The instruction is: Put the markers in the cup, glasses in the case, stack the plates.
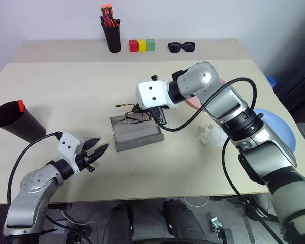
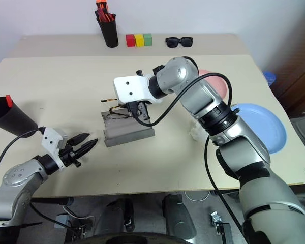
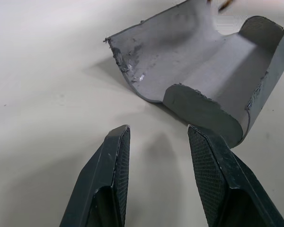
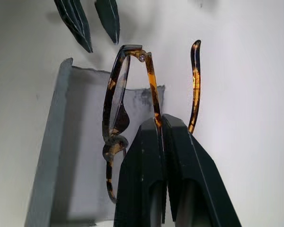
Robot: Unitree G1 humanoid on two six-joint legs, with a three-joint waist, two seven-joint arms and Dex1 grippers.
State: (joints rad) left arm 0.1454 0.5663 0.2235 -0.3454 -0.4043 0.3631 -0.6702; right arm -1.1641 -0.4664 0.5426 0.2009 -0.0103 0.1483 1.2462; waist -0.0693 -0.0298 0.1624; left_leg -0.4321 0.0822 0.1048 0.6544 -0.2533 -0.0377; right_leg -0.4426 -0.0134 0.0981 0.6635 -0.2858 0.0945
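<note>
Right wrist view shows you the right gripper with its two black fingers pressed together on one temple arm of the thin tortoiseshell wire-framed glasses, which hang in the air above the open grey hard-shell case. From the head cameras you can see the case lying open near the middle of the beige table. Your left gripper hovers low over the table just beside the case, fingers spread and holding nothing. A large black tapered cup lies at the left edge with a red marker cap at its rim. To your right, a light blue round plate and a pink round plate sit apart, not stacked.
</note>
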